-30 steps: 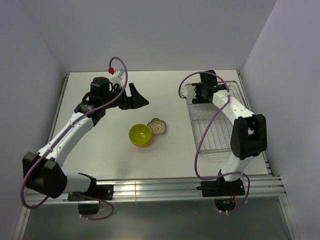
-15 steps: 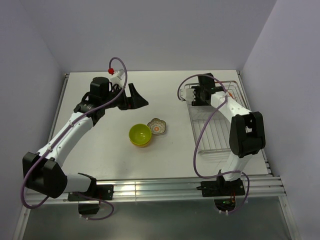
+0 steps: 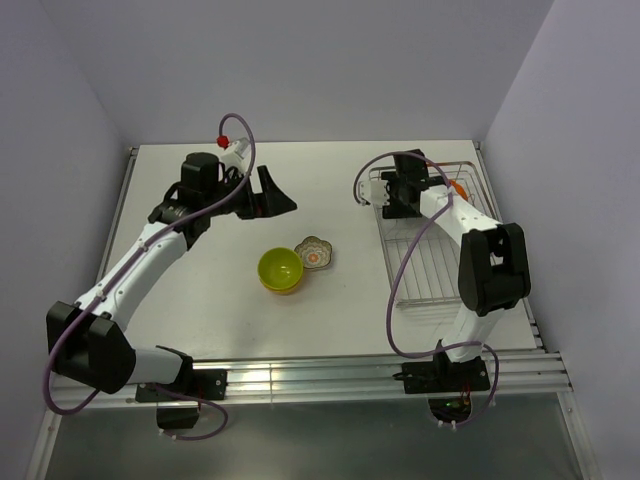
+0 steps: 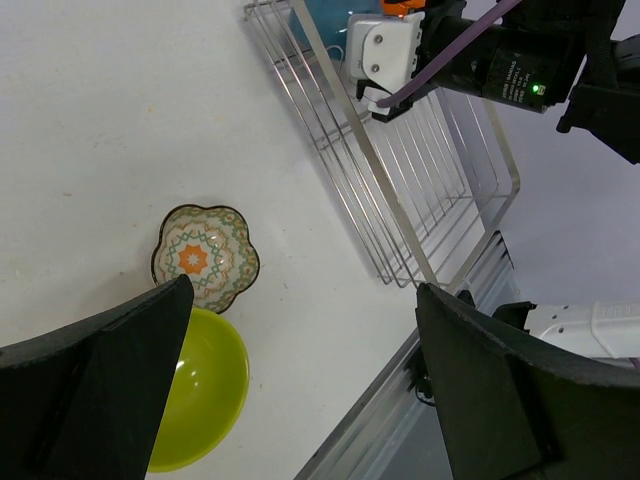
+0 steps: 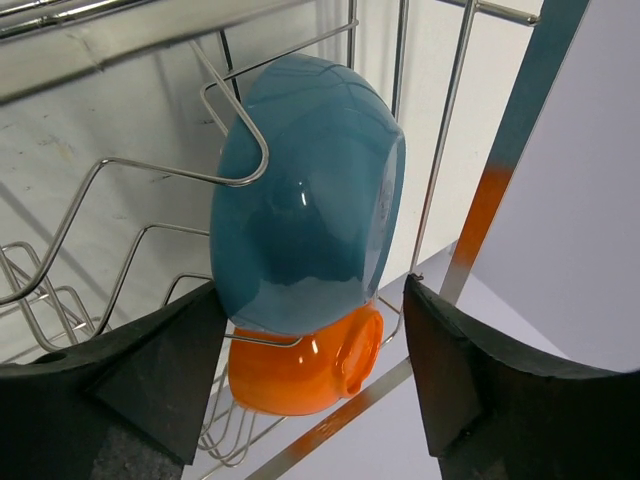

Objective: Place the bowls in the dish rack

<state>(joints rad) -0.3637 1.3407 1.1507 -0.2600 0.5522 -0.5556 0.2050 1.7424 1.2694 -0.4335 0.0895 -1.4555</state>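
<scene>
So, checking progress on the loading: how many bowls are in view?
4. Blue bowl and orange bowl stand in the dish rack; lime-green bowl and floral dish sit on the table. Others may be hidden.

The right end effector [image 5: 310, 360] is spreading its fingers [image 5: 130, 385] off the blue bowl [image 5: 300, 190], its arm holding still while the orange bowl [image 3: 457, 187] is showing from above.

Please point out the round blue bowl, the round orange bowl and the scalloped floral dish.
Round blue bowl [image 5: 300, 205]: right wrist view, outer wall.
Round orange bowl [image 5: 300, 377]: right wrist view, outer wall.
Scalloped floral dish [image 4: 203, 258]: left wrist view, patterned centre.
</scene>
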